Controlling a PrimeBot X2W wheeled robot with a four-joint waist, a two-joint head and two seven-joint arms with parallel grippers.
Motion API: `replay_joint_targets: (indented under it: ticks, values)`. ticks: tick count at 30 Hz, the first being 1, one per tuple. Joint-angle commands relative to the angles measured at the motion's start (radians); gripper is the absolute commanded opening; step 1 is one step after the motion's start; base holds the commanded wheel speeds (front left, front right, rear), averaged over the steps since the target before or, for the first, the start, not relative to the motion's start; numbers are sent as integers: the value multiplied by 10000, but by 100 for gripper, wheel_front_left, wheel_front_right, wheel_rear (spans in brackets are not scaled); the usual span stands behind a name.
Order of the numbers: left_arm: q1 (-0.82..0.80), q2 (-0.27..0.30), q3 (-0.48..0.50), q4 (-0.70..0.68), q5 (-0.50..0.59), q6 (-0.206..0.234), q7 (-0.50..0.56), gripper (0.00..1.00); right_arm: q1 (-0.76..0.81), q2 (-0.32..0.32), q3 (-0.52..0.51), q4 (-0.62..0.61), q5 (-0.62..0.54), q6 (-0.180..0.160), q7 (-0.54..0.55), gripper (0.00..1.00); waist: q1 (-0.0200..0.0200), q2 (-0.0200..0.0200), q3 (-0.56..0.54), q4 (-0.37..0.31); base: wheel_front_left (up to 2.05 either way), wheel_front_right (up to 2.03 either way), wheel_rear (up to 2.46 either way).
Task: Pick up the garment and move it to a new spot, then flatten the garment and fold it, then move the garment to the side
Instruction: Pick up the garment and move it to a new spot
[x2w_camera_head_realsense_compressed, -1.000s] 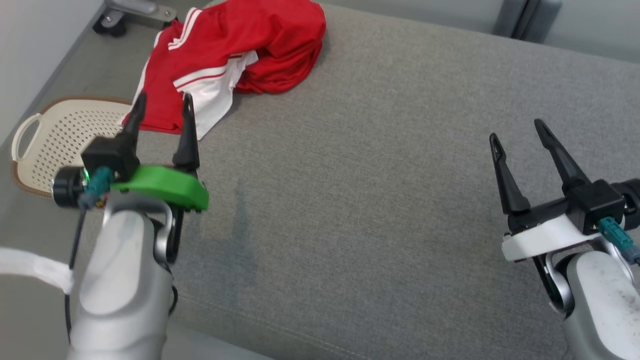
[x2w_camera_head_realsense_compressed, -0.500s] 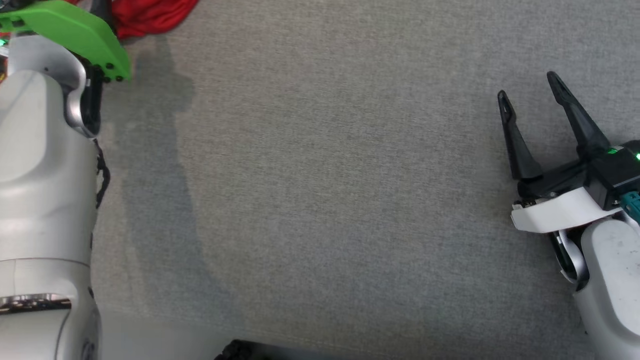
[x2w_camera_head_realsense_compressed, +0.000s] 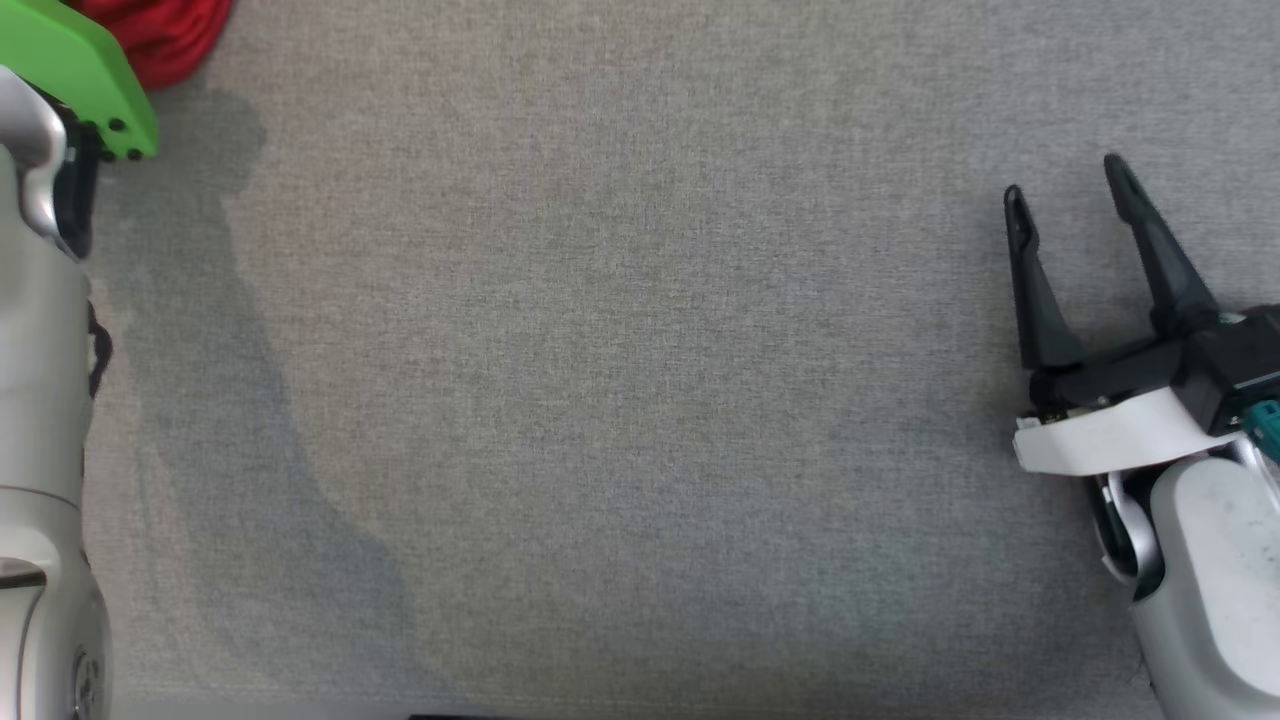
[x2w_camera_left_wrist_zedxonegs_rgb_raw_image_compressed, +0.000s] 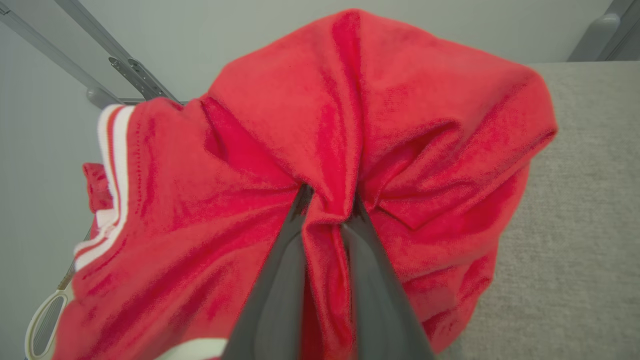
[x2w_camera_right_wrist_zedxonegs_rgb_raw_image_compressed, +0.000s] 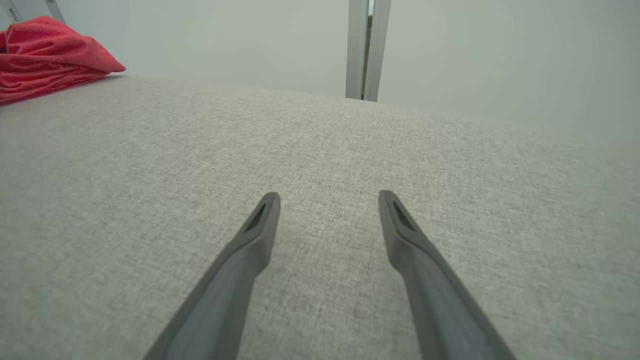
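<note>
Looks like bare lab room: grey fabric-covered surface (x2w_camera_head_realsense_compressed: 640, 400), plain pale wall (x2w_camera_right_wrist_zedxonegs_rgb_raw_image_compressed: 200, 40), metal post (x2w_camera_right_wrist_zedxonegs_rgb_raw_image_compressed: 364, 50).

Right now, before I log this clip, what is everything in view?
garment: one, red with white stripes, bunched at the surface's far left.
padded surface: one, grey fabric, beneath the garment and the grippers.
basket: one, beige, its handle at the lower left of the left wrist view.
metal rails: two, grey, behind the garment.
post: one, pale, beyond the surface's far edge.
left gripper: one, dark fingers, shut on a fold of the garment.
right gripper: one, dark fingers, open, over bare surface at the right.
</note>
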Motion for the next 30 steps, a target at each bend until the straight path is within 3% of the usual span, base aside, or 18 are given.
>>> replay_joint_targets:
  ticks: [1, 5, 11, 15, 22, 30]
  values:
    - [-248, 68, -68, -159, 67, -89, -125, 0, 415, 111, 10, 311, 107, -13, 47, 100, 0, 0, -856, 81, 0, 0, 0]
    - [-273, 215, -379, -723, 117, -227, -111, 0, 620, 399, -20, 405, 122, -13, 35, 100, 0, 0, -1711, 28, 0, 0, 0]
    - [123, -98, -1086, -2265, -313, -347, 469, 0, 971, 932, -84, 560, 183, -15, 26, 100, 0, 0, -2894, -228, 0, 0, 0]
    - [851, -317, -1958, -4038, -1356, -364, 1196, 0, 1273, 1204, -22, 651, 177, -15, 26, 100, 0, 0, -3620, -579, 0, 0, 0]
    - [2790, -52, -3285, -8241, -3657, -366, 2798, 0, 1744, 1474, -107, 666, 145, -15, 26, 100, 0, 0, -4415, -1497, 0, 0, 0]
    - [4806, -194, -4308, -11971, -6519, -366, 4665, 0, 1993, 1627, -192, 567, 183, -15, 26, 100, 0, 0, -4570, -2799, 0, 0, 0]
